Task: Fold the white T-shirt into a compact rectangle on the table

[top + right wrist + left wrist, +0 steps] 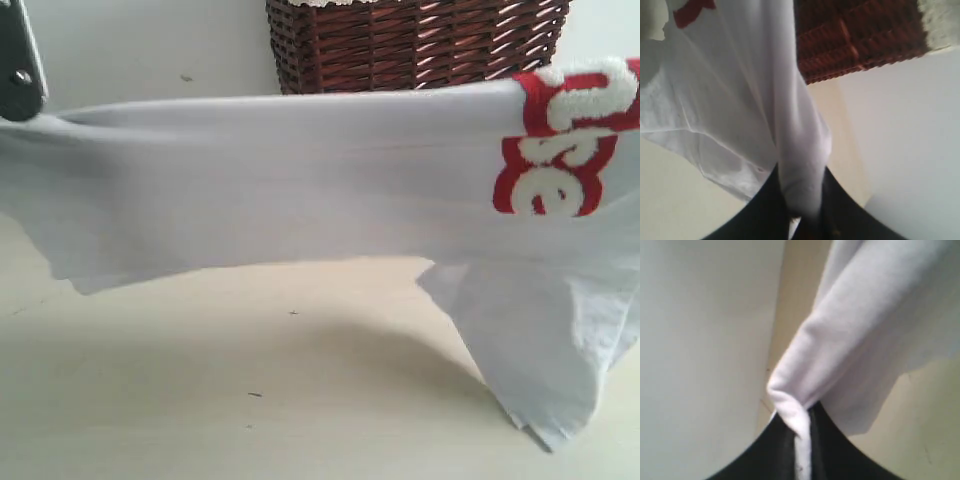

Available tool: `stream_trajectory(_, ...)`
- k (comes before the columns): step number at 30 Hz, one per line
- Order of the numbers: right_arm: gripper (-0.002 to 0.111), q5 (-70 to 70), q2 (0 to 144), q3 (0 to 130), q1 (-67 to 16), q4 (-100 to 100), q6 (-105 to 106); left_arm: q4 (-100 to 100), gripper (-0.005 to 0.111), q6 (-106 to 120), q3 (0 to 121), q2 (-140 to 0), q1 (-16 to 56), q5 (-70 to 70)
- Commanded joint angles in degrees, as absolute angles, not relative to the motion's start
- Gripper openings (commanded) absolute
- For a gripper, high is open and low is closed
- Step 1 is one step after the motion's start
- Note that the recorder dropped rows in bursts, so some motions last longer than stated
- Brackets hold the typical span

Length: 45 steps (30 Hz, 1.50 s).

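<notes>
A white T-shirt [300, 180] hangs stretched in mid-air above a pale beige table [250, 400], held taut between two robot arms and spanning the scene from the table's left side to its right. The left gripper [802, 422] is clamped on a bunched fold of the cloth: its dark fingers [775, 452] press together with a thin strip of white fabric squeezed between them. The right gripper [800, 192] likewise pinches a gathered roll of the shirt, its dark fingers [845, 210] closed around the cloth, which spreads away from them in a wide sheet. Red-outlined white lettering [560, 140] shows on the shirt at the right end of the span, wrapped over the top fold. Below it a loose part of the shirt droops toward the table's near right corner – whether its tip touches the surface cannot be told. The left end of the shirt hangs clear of the table, and a soft shadow [330, 350] lies on the tabletop beneath the span. A dark brown wicker basket [420, 45] stands toward the table's far edge, behind the raised cloth – partly hidden by it. A grey metal plate [20, 70] with a screw shows at the far left, just above the shirt's top edge.
</notes>
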<state>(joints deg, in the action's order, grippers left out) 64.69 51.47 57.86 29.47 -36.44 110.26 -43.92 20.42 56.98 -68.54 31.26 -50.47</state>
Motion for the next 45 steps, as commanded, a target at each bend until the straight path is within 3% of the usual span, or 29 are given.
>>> stream_trajectory(1, 0.000, 64.35, 46.66, 59.86, 29.98, -37.00, 105.64, -45.01, 0.000, 23.91, 61.01, -60.38, 30.76, -54.16)
stream_trajectory(13, 0.000, 69.96, 32.13, 59.91, 29.98, -37.74, 100.51, -38.58, 0.000, 25.94, 62.10, -40.89, 30.76, -58.86)
stream_trajectory(18, 0.000, 69.96, 24.33, 59.91, 29.98, -37.24, 96.95, -25.17, 0.000, 28.74, 62.10, -35.19, 30.76, -60.53)
stream_trajectory(25, 0.000, 69.96, 19.85, 58.42, 29.98, -36.56, 78.87, -6.50, 0.000, 30.49, 61.98, -32.74, 30.76, -67.80)
stream_trajectory(40, 0.000, 69.96, 14.55, 56.98, 29.98, -39.35, 69.97, -2.09, 0.000, 29.58, 61.77, -27.16, 30.76, -69.96)
stream_trajectory(45, 0.000, 69.96, 12.12, 56.75, 29.98, -39.35, 66.39, -0.59, 0.000, 29.01, 56.51, -25.74, 30.76, -69.96)
